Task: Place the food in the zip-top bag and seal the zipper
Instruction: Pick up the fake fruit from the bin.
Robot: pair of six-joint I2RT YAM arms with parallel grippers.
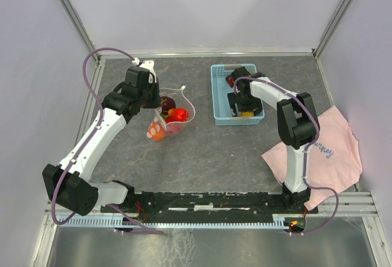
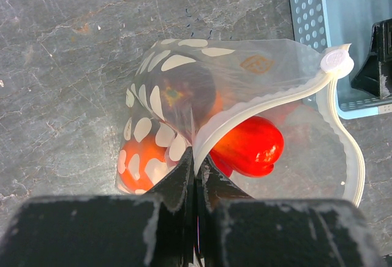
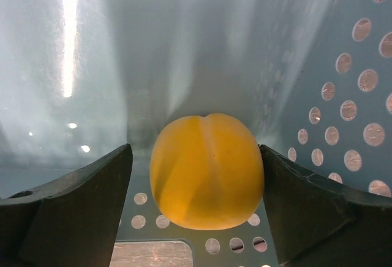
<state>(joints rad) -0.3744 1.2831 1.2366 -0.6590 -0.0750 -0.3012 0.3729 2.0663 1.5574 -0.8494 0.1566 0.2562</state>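
Note:
The clear polka-dot zip-top bag [image 1: 173, 122] [image 2: 184, 59] stands open on the grey table. My left gripper [image 1: 150, 98] [image 2: 196, 160] is shut on its rim at the white zipper strip [image 2: 269, 105] and holds the mouth open. Inside are a red fruit [image 2: 254, 144], an orange one [image 2: 136, 154] and a dark purple one [image 2: 184, 95]. My right gripper [image 1: 245, 108] [image 3: 196, 157] is down in the light blue basket [image 1: 219, 98], open, its jaws on either side of a yellow fruit [image 3: 207, 169]; the right finger is at its skin, the left stands slightly off.
A red toy [image 1: 230, 80] lies at the basket's far end. A pink cloth [image 1: 324, 150] lies at the right by the right arm's base. The perforated basket wall [image 3: 343, 95] is close on the right of the gripper.

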